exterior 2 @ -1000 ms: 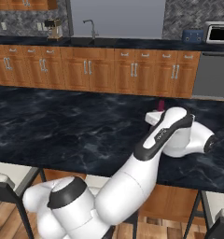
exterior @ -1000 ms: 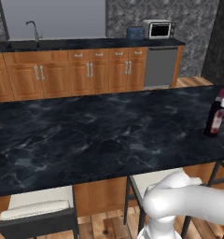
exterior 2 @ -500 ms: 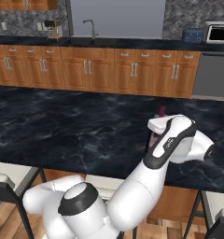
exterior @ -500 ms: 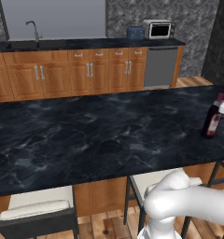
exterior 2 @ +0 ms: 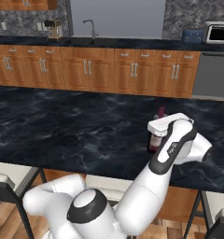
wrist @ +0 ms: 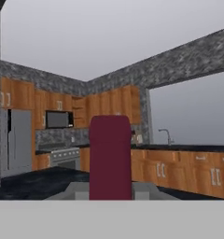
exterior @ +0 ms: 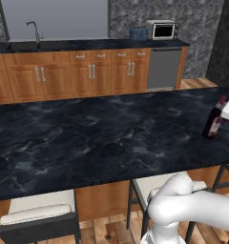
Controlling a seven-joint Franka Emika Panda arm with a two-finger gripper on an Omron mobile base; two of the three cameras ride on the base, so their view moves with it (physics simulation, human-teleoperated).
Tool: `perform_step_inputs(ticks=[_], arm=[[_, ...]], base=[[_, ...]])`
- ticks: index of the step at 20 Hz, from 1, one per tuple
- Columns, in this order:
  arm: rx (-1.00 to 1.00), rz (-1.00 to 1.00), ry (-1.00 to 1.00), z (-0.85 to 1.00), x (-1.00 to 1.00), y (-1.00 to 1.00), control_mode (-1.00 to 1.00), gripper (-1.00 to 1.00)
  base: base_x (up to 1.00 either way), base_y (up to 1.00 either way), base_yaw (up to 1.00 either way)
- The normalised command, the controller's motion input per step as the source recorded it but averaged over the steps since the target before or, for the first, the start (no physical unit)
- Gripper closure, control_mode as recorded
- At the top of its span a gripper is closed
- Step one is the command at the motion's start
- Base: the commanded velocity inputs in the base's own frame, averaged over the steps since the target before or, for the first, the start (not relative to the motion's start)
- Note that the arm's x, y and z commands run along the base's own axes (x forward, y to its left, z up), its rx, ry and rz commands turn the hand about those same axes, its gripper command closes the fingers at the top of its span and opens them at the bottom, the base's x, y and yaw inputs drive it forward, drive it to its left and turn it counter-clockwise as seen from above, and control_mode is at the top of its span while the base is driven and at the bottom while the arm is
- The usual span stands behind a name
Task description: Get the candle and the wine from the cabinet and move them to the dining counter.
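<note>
The wine (exterior: 213, 122), a small dark bottle with a red-pink label, is slightly tilted at the right end of the dining counter (exterior: 88, 138). Its base is at or just above the black slab. My gripper (exterior: 222, 113) is shut on its upper part from the right. In the right base view the white hand covers part of the wine (exterior 2: 155, 138), and my gripper (exterior 2: 158, 127) sits low over the dining counter (exterior 2: 62, 126). The hand view looks past the bottle's dark red neck top (wrist: 110, 156), which rises between the fingertips of my gripper (wrist: 110, 190). The candle is out of view.
Cushioned stools (exterior: 37, 212) stand along the slab's near side. Beyond it runs a worktop with a sink (exterior: 33, 33), a toaster (exterior: 138, 33), a microwave (exterior: 162, 30) and low wooden cabinets. Wooden wall cabinets (wrist: 115, 105) line the far wall in the hand view.
The hand has come down a little and moved slightly left with the bottle. The grip has stayed shut throughout.
</note>
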Motion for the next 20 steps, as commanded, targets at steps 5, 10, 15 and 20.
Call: perform_step_inputs(ticks=[5, 10, 15, 20], arm=[[-0.03, 0.0, 0.01, 0.0, 0.32, 0.02, -1.0, 1.0], [-0.04, 0.0, 0.0, -0.12, 0.33, 0.0, -1.0, 1.0], [-0.07, 0.0, 0.0, -0.22, 0.29, 0.0, -1.0, 1.0], [-0.03, 0.0, 0.03, -0.26, 0.24, 0.0, -1.0, 1.0]], base=[[0.0, 0.0, 0.0], [0.0, 0.0, 0.0], [0.0, 0.0, 0.0], [0.0, 0.0, 0.0]])
